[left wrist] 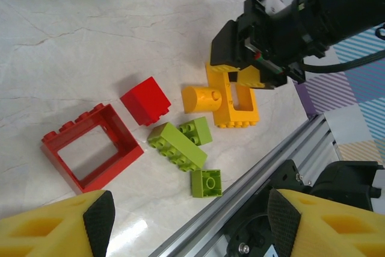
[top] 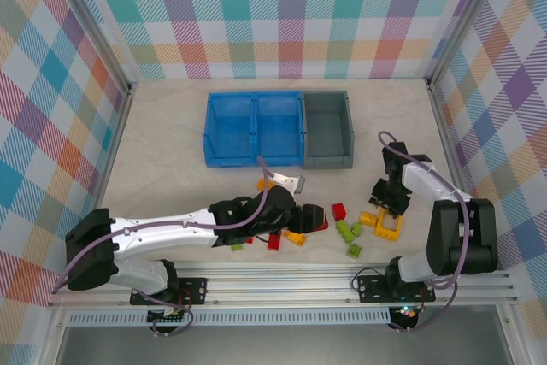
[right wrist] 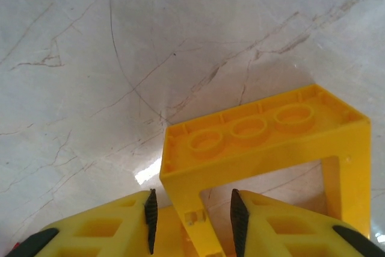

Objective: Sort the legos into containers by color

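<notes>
On marble table (top: pixel 171 143), right gripper (right wrist: pixel 191 212) closes on yellow frame (right wrist: pixel 264 148); left gripper (left wrist: pixel 186 209) gapes wide

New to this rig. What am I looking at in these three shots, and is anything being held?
Two robot arms are bolted at the near edge of a table; each ends in a two-finger gripper with a camera on the wrist. The overhead picture shows both arms, a blue bin and a grey bin at the back, and loose toy bricks in front. The left wrist camera looks past the open left gripper at a red frame, a red cube and green bricks. The right wrist camera shows the right gripper with its fingers either side of one wall of the yellow frame, which lies on the table.
</notes>
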### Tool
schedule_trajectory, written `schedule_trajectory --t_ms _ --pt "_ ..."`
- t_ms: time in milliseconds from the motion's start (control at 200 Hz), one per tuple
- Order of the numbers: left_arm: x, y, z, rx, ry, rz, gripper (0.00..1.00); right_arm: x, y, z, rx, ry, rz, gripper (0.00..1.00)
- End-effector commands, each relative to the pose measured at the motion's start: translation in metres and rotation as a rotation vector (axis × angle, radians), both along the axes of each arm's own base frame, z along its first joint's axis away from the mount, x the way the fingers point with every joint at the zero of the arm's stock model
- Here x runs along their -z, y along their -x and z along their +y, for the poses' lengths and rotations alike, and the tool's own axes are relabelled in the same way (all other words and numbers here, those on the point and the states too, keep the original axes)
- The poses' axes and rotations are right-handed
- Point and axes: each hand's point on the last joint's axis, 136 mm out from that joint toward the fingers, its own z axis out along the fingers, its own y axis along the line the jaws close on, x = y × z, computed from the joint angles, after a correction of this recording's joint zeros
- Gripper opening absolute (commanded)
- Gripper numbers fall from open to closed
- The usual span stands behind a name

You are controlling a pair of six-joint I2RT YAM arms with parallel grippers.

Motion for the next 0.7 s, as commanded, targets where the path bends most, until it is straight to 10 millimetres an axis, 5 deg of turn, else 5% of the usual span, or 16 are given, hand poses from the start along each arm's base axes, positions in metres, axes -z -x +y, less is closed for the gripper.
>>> schedule_trajectory --t_ms 0,260,480,595,695 --pt "-0.017 0.003 -0.013 0.012 0.053 -0.019 0.70 0.006 -0.002 0.001 -0.015 -0.013 0.002 0.35" --pt "-0.015 0.004 -0.013 0.009 0.037 -0.022 0.70 0.010 -0.012 0.002 -0.054 -0.017 -0.011 0.20" --pt "-0.017 0.000 -0.009 -0.002 0.018 -0.045 0.69 -0.008 -0.027 -0.001 -0.113 0.044 -0.051 0.11" --pt "-0.028 -0.008 0.005 -0.062 -0.015 -0.078 0.69 -0.037 -0.035 -0.011 -0.121 0.136 -0.114 0.06" --pt "-0.052 -0.019 0.023 -0.125 -0.059 -0.144 0.70 -0.082 -0.058 0.006 -0.216 0.183 -0.263 0.06"
